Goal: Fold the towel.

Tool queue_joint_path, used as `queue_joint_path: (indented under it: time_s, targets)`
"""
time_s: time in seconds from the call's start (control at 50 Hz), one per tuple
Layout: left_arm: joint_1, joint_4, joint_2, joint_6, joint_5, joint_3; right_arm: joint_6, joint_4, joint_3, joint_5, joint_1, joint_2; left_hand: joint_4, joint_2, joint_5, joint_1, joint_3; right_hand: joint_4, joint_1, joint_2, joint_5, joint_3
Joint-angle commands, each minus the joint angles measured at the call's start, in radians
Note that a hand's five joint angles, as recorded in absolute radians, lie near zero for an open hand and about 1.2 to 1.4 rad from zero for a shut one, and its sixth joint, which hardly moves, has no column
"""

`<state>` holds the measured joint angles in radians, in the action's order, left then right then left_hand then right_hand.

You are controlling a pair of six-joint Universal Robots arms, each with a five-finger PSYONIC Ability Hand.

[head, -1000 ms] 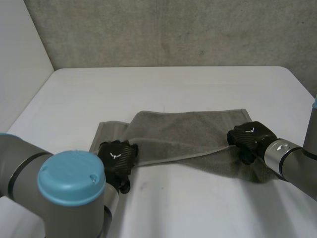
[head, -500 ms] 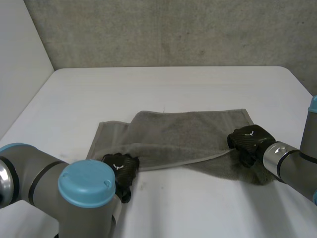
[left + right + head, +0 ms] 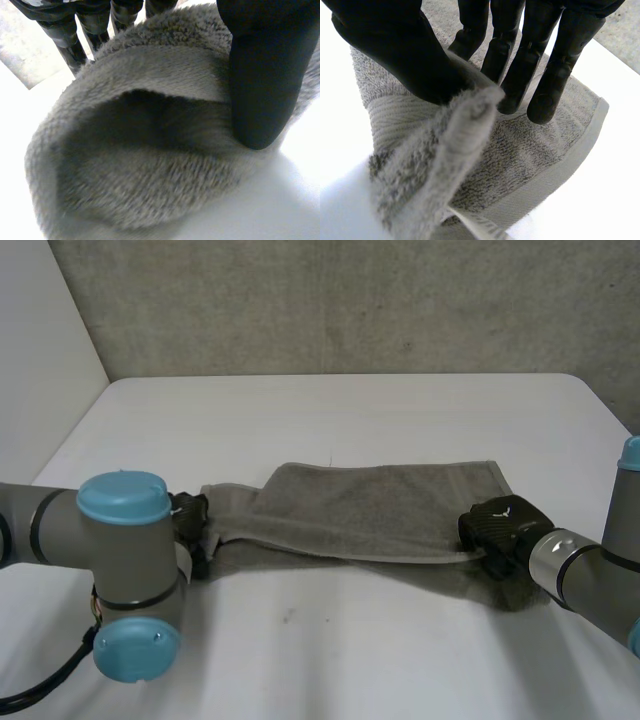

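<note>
Towel [image 3: 370, 505] of grey terry lies partly folded across the middle of the white tabletop [image 3: 350, 410], stretched from left to right. The left robot hand [image 3: 192, 528] grasps its left end, with the thumb pinching a bunched fold against the fingers. The right robot hand [image 3: 497, 527] grasps the near right corner, where a raised fold is pinched between thumb and fingers.

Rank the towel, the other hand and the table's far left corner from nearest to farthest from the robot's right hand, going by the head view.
1. towel: pinched in the right hand, at its right end.
2. left hand: across the towel, gripping its left end.
3. table's far left corner: farther back and left than the left hand.
</note>
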<state>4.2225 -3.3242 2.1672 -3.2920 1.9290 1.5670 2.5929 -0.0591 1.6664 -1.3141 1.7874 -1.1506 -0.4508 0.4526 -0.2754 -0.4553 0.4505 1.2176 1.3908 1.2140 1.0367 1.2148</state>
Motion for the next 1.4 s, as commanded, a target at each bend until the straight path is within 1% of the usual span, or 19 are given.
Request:
queue_joint_path:
  time_s: [0.02, 0.22, 0.32, 0.36, 0.4, 0.42, 0.46, 0.52, 0.56, 0.7, 0.84, 0.96, 1.12, 1.16, 1.22, 1.26, 1.28, 1.3, 1.4]
  targets:
    - [0.045, -0.003, -0.004, -0.044, -0.001, 0.005, -0.022, -0.004, 0.001, 0.001, 0.000, 0.012, -0.059, 0.057, -0.060, -0.055, 0.059, 0.179, 0.005, 0.182, 0.185, 0.181]
    - [0.045, -0.003, -0.039, -0.044, -0.002, 0.025, -0.022, -0.002, -0.002, 0.001, 0.000, 0.017, -0.080, 0.078, -0.081, -0.075, 0.080, 0.179, 0.005, 0.182, 0.185, 0.181]
    - [0.045, -0.003, -0.093, -0.043, -0.033, 0.053, -0.022, -0.002, -0.002, 0.001, 0.000, 0.017, -0.086, 0.084, -0.087, -0.081, 0.086, 0.179, 0.005, 0.182, 0.185, 0.181]
    - [0.045, -0.003, -0.115, -0.044, -0.058, 0.067, -0.023, -0.002, -0.002, 0.001, 0.000, 0.017, -0.083, 0.081, -0.084, -0.078, 0.083, 0.179, 0.005, 0.182, 0.185, 0.181]
    - [0.045, -0.001, -0.167, -0.044, -0.116, 0.100, -0.023, -0.002, 0.000, 0.001, 0.000, 0.017, -0.077, 0.075, -0.078, -0.072, 0.077, 0.179, 0.005, 0.182, 0.185, 0.181]
    - [0.045, -0.001, -0.167, -0.044, -0.116, 0.100, -0.023, -0.002, 0.000, 0.001, 0.001, 0.019, -0.077, 0.075, -0.078, -0.072, 0.077, 0.179, 0.005, 0.182, 0.185, 0.181]
    - [0.044, -0.008, -0.217, -0.044, -0.181, 0.142, -0.023, -0.004, 0.000, 0.001, 0.000, 0.017, -0.068, 0.066, -0.069, -0.064, 0.068, 0.179, 0.005, 0.182, 0.185, 0.181]
    - [0.044, -0.012, -0.234, -0.044, -0.211, 0.157, -0.023, -0.004, 0.000, 0.001, 0.000, 0.017, -0.065, 0.063, -0.066, -0.061, 0.065, 0.179, 0.005, 0.182, 0.185, 0.181]
    - [0.044, -0.038, -0.244, -0.046, -0.257, 0.177, -0.023, -0.004, 0.000, 0.001, 0.000, 0.017, -0.065, 0.063, -0.066, -0.061, 0.065, 0.179, 0.005, 0.182, 0.185, 0.181]
    - [0.047, -0.083, -0.230, -0.069, -0.269, 0.193, -0.023, -0.005, 0.001, -0.001, 0.001, 0.017, -0.074, 0.072, -0.075, -0.069, 0.074, 0.179, 0.005, 0.182, 0.185, 0.181]
    - [0.071, -0.113, -0.179, -0.153, -0.268, 0.197, -0.023, -0.005, 0.001, -0.001, 0.001, 0.017, -0.086, 0.084, -0.087, -0.081, 0.086, 0.179, 0.005, 0.182, 0.185, 0.181]
    - [0.077, -0.133, -0.167, -0.187, -0.260, 0.197, -0.023, -0.005, 0.001, -0.001, 0.000, 0.019, -0.124, 0.122, -0.125, -0.119, 0.124, 0.179, 0.005, 0.182, 0.185, 0.181]
    - [0.102, -0.140, -0.184, -0.199, -0.217, 0.200, -0.023, -0.002, 0.000, -0.001, 0.001, 0.019, -0.368, 0.366, -0.368, -0.363, 0.368, 0.179, 0.005, 0.182, 0.185, 0.181]
    - [0.103, -0.140, -0.204, -0.199, -0.212, 0.208, -0.023, -0.002, 0.001, -0.001, 0.001, 0.019, -0.578, 0.576, -0.579, -0.573, 0.578, 0.179, 0.005, 0.182, 0.185, 0.181]
    - [0.103, -0.140, -0.219, -0.199, -0.212, 0.217, -0.023, -0.001, 0.000, -0.001, 0.001, 0.020, -0.658, 0.656, -0.659, -0.654, 0.658, 0.179, 0.005, 0.182, 0.185, 0.181]
    - [0.103, -0.140, -0.253, -0.199, -0.212, 0.235, -0.025, -0.001, 0.000, -0.002, 0.001, 0.020, -0.830, 0.829, -0.831, -0.826, 0.831, 0.179, 0.005, 0.182, 0.185, 0.181]
    - [0.103, -0.140, -0.253, -0.199, -0.212, 0.235, -0.025, -0.002, -0.002, -0.002, 0.001, 0.019, -0.831, 0.830, -0.832, -0.827, 0.832, 0.179, 0.005, 0.182, 0.185, 0.181]
    - [0.102, -0.140, -0.274, -0.198, -0.214, 0.243, -0.025, -0.002, -0.002, -0.002, 0.001, 0.019, -0.944, 0.943, -0.945, -0.940, 0.945, 0.179, 0.005, 0.182, 0.185, 0.181]
    - [0.099, -0.138, -0.340, -0.195, -0.222, 0.265, -0.039, -0.016, -0.020, -0.005, -0.002, 0.006, -0.945, 0.944, -0.946, -0.941, 0.946, 0.179, 0.005, 0.182, 0.185, 0.181]
